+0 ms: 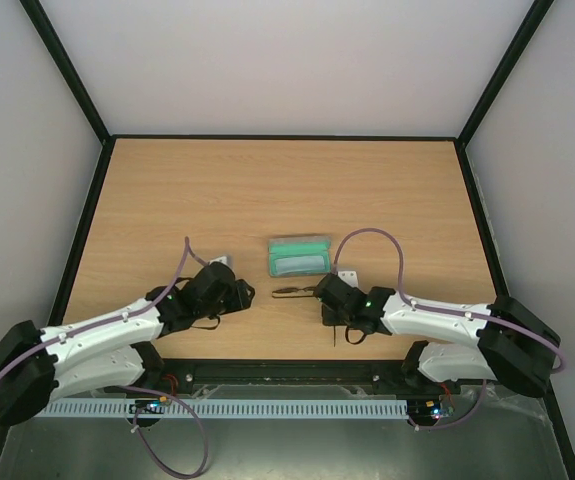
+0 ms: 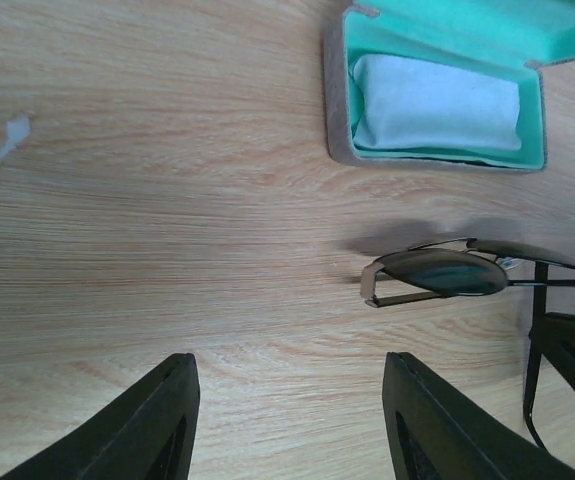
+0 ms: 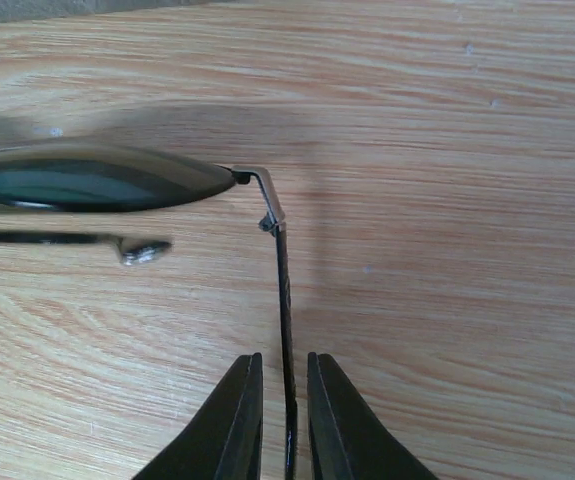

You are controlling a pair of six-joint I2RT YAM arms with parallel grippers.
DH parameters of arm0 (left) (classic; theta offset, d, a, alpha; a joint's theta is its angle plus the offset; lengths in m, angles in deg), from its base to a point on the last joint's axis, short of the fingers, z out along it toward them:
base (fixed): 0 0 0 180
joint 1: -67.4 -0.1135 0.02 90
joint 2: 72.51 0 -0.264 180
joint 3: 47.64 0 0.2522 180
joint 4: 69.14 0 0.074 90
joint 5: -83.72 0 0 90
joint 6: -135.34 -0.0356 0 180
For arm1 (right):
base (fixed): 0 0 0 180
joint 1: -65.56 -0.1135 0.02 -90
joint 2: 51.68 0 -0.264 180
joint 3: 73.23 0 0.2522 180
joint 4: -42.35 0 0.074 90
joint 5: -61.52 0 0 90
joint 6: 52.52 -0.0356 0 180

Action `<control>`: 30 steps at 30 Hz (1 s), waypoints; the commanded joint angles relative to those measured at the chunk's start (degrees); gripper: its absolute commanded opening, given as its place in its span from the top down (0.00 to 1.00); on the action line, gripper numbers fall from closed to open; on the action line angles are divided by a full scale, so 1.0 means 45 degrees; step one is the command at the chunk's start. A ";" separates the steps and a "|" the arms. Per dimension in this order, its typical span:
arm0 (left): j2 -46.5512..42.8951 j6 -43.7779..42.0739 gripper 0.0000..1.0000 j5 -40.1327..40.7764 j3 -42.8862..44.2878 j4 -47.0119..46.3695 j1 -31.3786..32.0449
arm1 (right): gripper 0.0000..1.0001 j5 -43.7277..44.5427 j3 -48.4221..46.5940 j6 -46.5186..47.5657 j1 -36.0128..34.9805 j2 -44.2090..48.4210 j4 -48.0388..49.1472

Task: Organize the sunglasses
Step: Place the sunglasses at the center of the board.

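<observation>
Where the light wood-grain table (image 1: 287, 190) fills the enclosure, the white-and-black left arm (image 1: 97, 345) and right arm (image 1: 447, 318) reach inward from its near edge. A grey oblong case with green lining (image 2: 447, 25) lies open beyond both arm tips, with a pale folded cloth (image 2: 437, 105) inside it. The slim black wire-frame sunglasses (image 2: 437, 272) rest on the table just on the near side of the case, apart from it, between the two grippers. The left gripper (image 2: 289, 375) sits low over bare wood, fingers spread wide, holding and touching nothing. The right gripper (image 3: 285, 365) has its jaws parted by a narrow slit. One thin temple arm runs through that slit with wood showing on either side, so it is not clamped.
</observation>
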 commanded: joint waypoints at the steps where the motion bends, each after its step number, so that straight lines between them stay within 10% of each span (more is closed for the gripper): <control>1: 0.0616 -0.0151 0.47 -0.0328 -0.0281 -0.1478 -0.0090 | 0.86 0.0715 0.0010 -0.0179 -0.0090 0.0204 0.0204; 10: 0.1284 -0.0345 0.47 -0.0416 -0.0529 -0.1945 -0.0373 | 0.70 0.1424 -0.0368 -0.0684 -0.0090 0.2348 -0.1451; 30: 0.2432 -0.0512 0.48 -0.0799 -0.0809 -0.3025 -0.0647 | 0.91 0.0106 0.2314 -0.4133 -0.2898 0.1538 0.0827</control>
